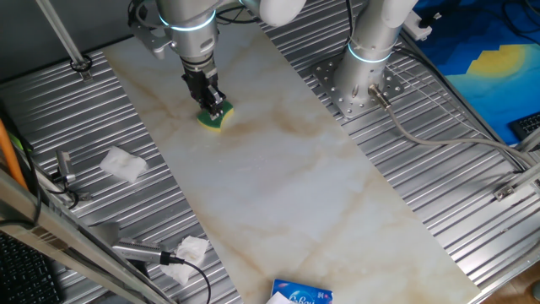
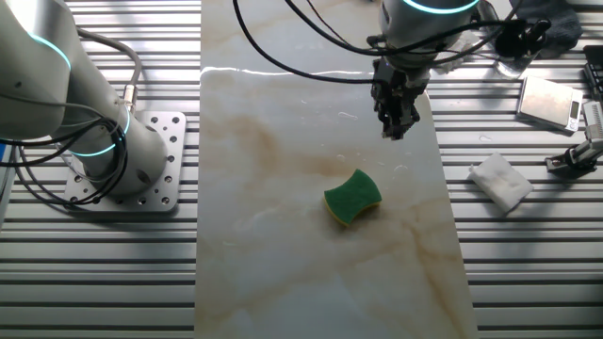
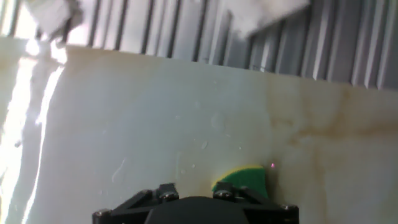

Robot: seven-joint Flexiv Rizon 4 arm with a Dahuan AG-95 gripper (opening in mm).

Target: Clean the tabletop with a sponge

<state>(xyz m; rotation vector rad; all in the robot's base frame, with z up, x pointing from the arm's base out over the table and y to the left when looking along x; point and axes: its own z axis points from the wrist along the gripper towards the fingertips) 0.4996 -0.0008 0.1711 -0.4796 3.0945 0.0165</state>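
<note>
The yellow sponge [image 1: 215,116] with its green layer up lies free on the off-white marble tabletop [image 1: 278,177]. It also shows in the other fixed view [image 2: 353,198] on the tabletop [image 2: 283,264], and low in the hand view [image 3: 245,177] on the tabletop [image 3: 155,112]. My gripper [image 1: 211,101] hangs above the slab, apart from the sponge and toward the far edge in the other fixed view [image 2: 397,130]. It holds nothing and its black fingers look slightly parted. The fingertips show at the bottom of the hand view.
Crumpled white tissues [image 1: 124,163] [image 1: 190,251] lie on the ribbed grey metal beside the slab; one shows in the other fixed view [image 2: 501,181]. A second arm's base [image 1: 363,76] stands across the slab. A blue packet [image 1: 301,294] sits at the near end.
</note>
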